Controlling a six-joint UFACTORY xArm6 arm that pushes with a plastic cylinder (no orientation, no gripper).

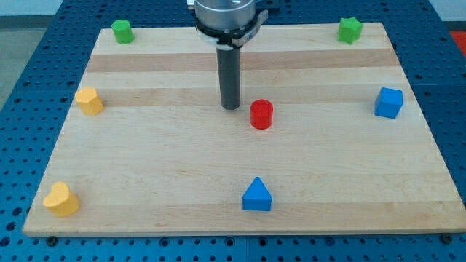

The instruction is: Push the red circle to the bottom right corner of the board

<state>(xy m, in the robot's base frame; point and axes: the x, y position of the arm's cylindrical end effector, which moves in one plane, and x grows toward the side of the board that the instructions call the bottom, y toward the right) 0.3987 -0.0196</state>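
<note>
Red circle (261,114) mid-board, beside my tip (231,107)

Block count on bench (145,167), seven total.
Green: two, a cylinder (122,31) upper left, a star (350,30) upper right.
Yellow: two, both left edge, upper one (89,101), lower one (61,199).
Blue: two, a cube (389,102) right, a triangle (257,195) bottom centre.
Red: one circle (261,114), centre.

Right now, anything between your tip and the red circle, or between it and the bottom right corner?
Nothing visible. My tip sits just upper left of the red circle; the blue triangle and blue cube flank the path.
</note>
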